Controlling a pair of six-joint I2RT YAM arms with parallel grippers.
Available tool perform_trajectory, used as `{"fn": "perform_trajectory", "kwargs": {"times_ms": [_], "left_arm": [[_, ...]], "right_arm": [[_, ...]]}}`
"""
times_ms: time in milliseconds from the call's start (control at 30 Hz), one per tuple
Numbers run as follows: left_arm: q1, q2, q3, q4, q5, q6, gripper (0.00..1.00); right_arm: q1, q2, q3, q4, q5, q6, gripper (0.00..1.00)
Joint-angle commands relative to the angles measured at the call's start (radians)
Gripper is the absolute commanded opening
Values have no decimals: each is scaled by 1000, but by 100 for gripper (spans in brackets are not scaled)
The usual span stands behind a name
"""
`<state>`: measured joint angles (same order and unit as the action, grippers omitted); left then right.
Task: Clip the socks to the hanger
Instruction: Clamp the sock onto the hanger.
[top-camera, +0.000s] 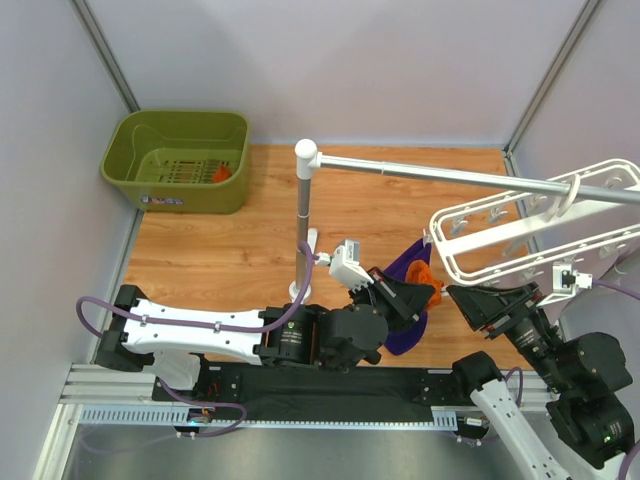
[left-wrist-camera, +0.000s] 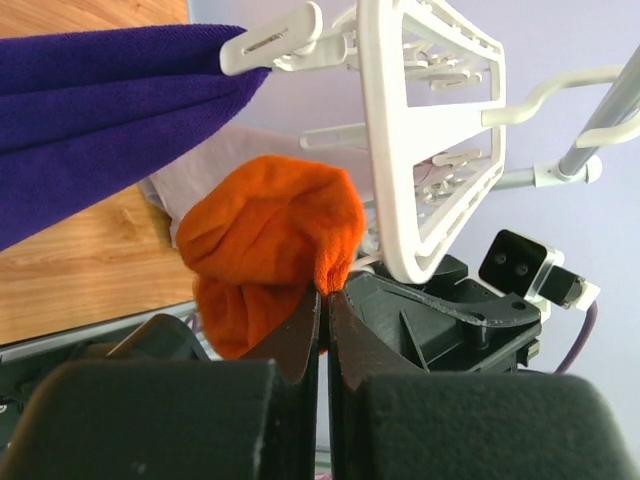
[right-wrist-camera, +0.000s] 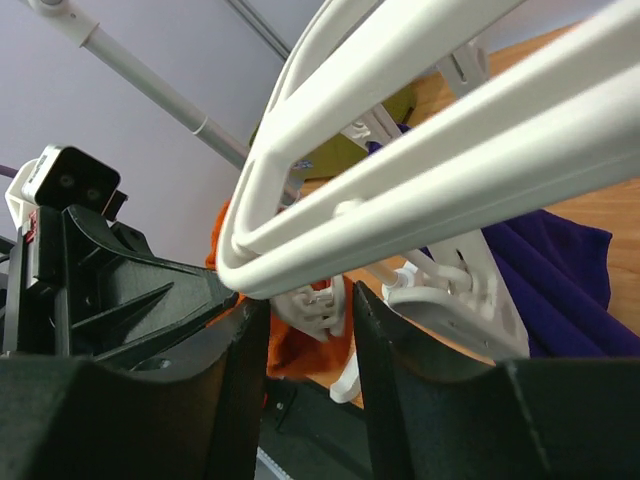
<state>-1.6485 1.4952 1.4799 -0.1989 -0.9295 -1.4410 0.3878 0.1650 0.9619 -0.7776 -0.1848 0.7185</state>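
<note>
Bare wooden counter (top-camera: 220, 245) open left of white post (top-camera: 303, 215), silver horizontal rail (top-camera: 450, 176) crossing overhead — white plastic rectangular clip hanger (top-camera: 540, 235) close above right claw (right-wrist-camera: 308, 310), dark purple hanging cloth (left-wrist-camera: 90, 90) beside left claw (left-wrist-camera: 326, 300), olive-green plastic basket (top-camera: 178, 160) filling far-left corner.

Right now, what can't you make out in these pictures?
- Top view: orange item in the green basket, too small to identify.
- Top view: hanger, far end cut off by the right edge.
- Right wrist view: whether the right gripper squeezes the clip; contact faces hidden.
</note>
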Motion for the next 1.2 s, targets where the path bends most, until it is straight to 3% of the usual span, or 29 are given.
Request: {"fn": "perform_trajectory", "kwargs": {"times_ms": [0, 233, 333, 367, 467, 567, 733, 800, 900, 933, 1033, 1167], "left_arm": [[3, -9, -6, 33, -22, 4, 0], [4, -38, -50, 41, -26, 13, 0], [3, -76, -105, 42, -35, 17, 17], [4, -84, -121, 41, -35, 21, 29], [3, -143, -184, 20, -34, 21, 50], [4, -197, -262, 9, -26, 34, 61], [4, -263, -354, 32, 78, 235, 68], [4, -286, -391, 59, 165, 385, 68], [4, -316, -446, 177, 314, 549, 67], [3, -322, -492, 285, 361, 594, 66], [3, -314, -537, 454, 541, 741, 63], [-10, -235, -463, 444, 653, 876, 54]], "right_arm": [[0, -5, -2, -32, -27, 22, 40], [0, -2, 44, -100, -1, -14, 67], [-1, 1, 92, -161, 19, -59, 75], [-1, 1, 104, -176, 22, -71, 77], [0, 4, 153, -238, 21, -131, 84], [-1, 16, 221, -329, 15, -201, 89], [-1, 34, 374, -483, 74, -310, 89], [0, 45, 421, -555, 132, -320, 87], [-1, 67, 504, -624, 220, -329, 82], [-1, 71, 520, -630, 226, -335, 81], [0, 97, 548, -641, 243, -364, 72], [-1, 157, 567, -641, 298, -366, 57]]}}
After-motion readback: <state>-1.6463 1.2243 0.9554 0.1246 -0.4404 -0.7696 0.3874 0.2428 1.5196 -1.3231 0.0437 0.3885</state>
